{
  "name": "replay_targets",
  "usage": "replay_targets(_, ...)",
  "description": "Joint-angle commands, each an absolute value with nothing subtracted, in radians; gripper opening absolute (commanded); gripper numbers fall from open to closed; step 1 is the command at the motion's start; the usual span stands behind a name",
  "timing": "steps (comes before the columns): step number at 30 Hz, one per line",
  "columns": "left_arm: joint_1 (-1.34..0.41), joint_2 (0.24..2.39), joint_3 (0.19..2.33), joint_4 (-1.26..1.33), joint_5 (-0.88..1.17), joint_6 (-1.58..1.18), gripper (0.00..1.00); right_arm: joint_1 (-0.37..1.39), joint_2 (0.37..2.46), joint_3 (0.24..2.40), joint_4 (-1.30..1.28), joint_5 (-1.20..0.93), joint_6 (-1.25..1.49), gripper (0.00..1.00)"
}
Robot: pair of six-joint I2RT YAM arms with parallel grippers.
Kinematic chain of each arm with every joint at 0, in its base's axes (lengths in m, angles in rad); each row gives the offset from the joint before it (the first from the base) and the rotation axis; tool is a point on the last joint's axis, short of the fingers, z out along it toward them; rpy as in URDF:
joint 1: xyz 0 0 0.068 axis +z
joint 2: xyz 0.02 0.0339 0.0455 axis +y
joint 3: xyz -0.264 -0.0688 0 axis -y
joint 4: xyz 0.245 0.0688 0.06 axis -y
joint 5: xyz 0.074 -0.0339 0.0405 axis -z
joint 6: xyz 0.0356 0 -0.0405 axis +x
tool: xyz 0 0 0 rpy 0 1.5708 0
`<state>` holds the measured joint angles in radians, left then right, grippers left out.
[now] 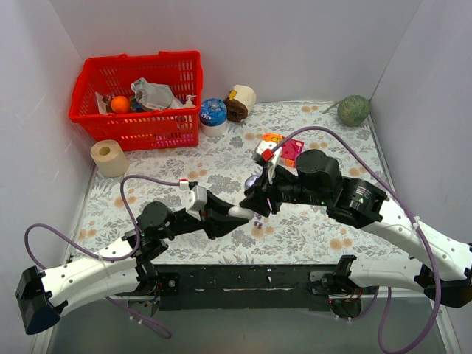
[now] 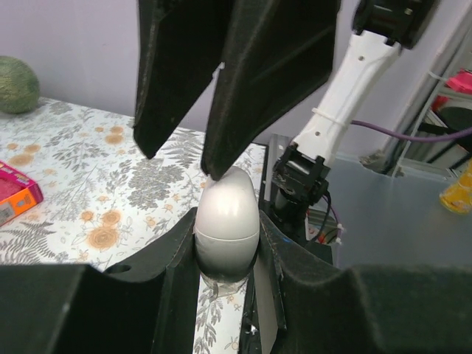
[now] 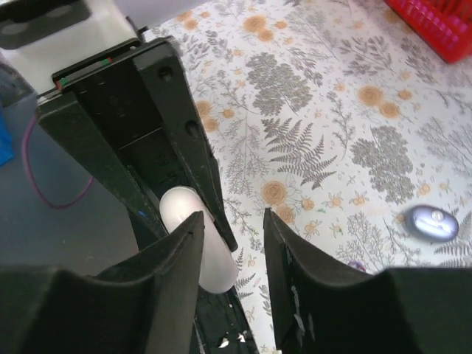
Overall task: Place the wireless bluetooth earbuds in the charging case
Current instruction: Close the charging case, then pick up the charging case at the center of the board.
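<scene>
– Flowered cloth covers the worktop [image 1: 310, 232], with grey walls on three sides. What is nearest to you?

– Nearest is the dark strip [image 1: 243, 284] where both arms are bolted. A little further, my left pincer [image 1: 234, 214] is pinching the white charging case [image 2: 227, 214]. It is egg-shaped, and its round end sticks out past the fingertips. A seam goes round it and the lid looks closed.

– And the right one?

– My right pincer [image 3: 232, 221] meets it from the other side, with its fingers spread. One fingertip [image 2: 215, 166] touches the round end of the case; the other stands apart from it.

– Where are the earbuds?

– I cannot pick them out surely. A tiny purple piece [image 1: 257, 221] lies on the cloth just beside the pincers. Maybe it is an earbud, but it is too small to tell. A little beyond lies a pale oval object [image 3: 435, 223], flat on the cloth.

– Further away?

– A pink box [image 1: 291, 151] is just beyond the right wrist. At the far wall stands a red basket [image 1: 136, 59] with things inside, and a paper roll [image 1: 109, 157] is near its left corner. A green ball [image 1: 354, 110] sits in the far right corner.
</scene>
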<state>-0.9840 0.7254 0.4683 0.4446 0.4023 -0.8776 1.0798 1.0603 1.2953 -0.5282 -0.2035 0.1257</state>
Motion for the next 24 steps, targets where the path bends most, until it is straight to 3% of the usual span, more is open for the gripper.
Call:
replay_targets(1,-0.983,0.748,0.5,0.398,0.24,-0.911,0.0,1.085,0.936,1.238,-0.464,0.142,0.195,0.51)
replay_targets(4,-0.965,0.831,0.538,0.255,0.062,-1.009,0.0,1.081,0.852,1.172,-0.424,0.34,0.228,0.57)
replay_targets(7,-0.846,0.908,0.558,0.151,0.032,-1.153,0.0,1.08,0.836,1.112,-0.433,0.388,0.256,0.59)
replay_targets(12,-0.479,1.124,0.517,0.205,0.291,-1.417,0.0,1.078,0.831,0.991,-0.407,0.367,0.305,0.58)
replay_targets(24,-0.341,1.612,0.704,0.293,0.439,-1.376,0.0,1.077,0.807,0.833,-0.316,0.281,0.336,0.58)
